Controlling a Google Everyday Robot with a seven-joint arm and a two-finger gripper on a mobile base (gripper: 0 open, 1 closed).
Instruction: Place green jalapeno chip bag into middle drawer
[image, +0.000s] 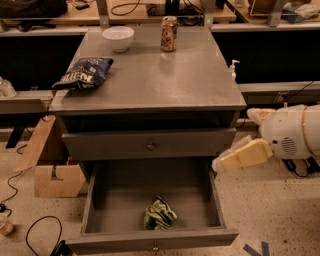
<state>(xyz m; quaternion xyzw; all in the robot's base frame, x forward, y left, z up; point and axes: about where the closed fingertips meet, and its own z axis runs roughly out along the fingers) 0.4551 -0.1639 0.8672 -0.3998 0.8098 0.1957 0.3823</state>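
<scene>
Over on the right edge, about mid-height, sits the arm (295, 132), a fat white rounded casing. The pale yellow gripper (241, 156) sticks out from its lower left side, pointing left and tilted slightly downward, hanging in the air and touching nothing. A second pale yellow stub (260, 114) shows at the casing's upper left.

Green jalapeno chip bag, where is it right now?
Camera view: the green jalapeno chip bag lies in the open middle drawer, near its front wall; the gripper hangs by the drawer's right side.
</scene>
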